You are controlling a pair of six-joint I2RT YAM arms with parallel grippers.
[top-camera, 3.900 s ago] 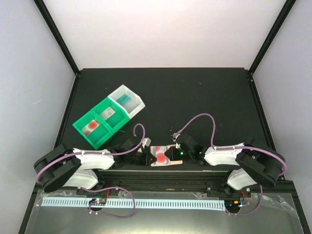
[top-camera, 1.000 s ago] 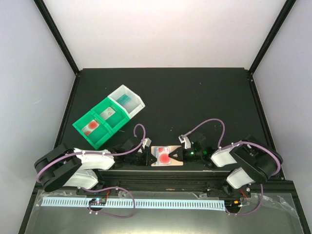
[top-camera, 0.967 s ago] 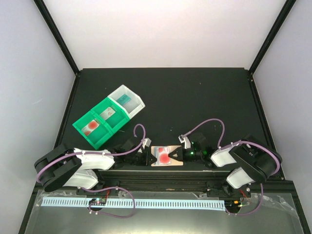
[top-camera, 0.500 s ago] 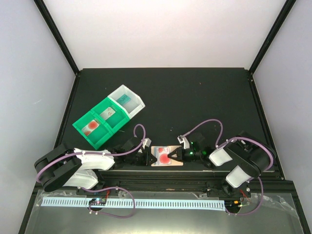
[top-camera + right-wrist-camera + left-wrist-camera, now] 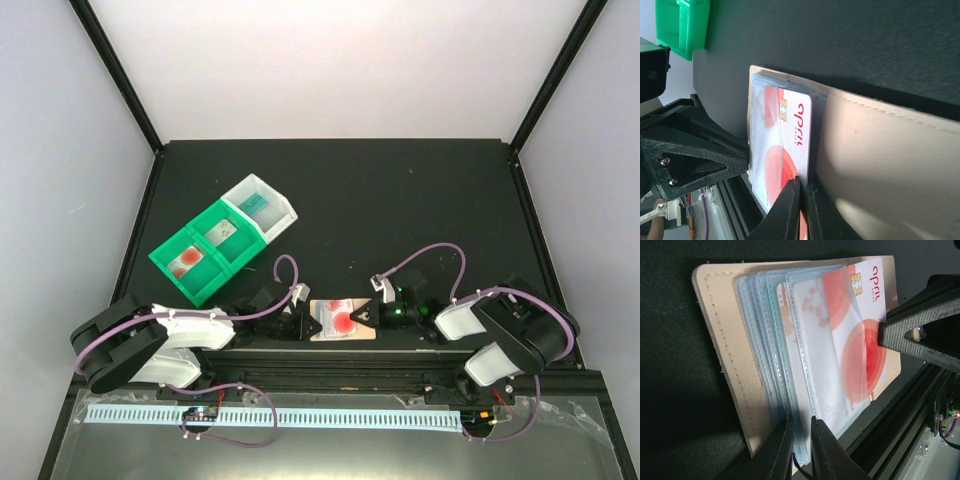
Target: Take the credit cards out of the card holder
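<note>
At the near edge of the surface (image 5: 400, 200), the card holder (image 5: 725, 360) is clamped by its clear sleeves (image 5: 770, 340) in the left claw (image 5: 801, 430), apparently as an anchor, while the red-blotched credit card (image 5: 785, 150) is pinched in the right claw (image 5: 801, 190), likely for drawing out.

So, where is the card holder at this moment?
In the top view the card holder lies midway along the near edge of the table, between the left fingers and the right fingers.
</note>
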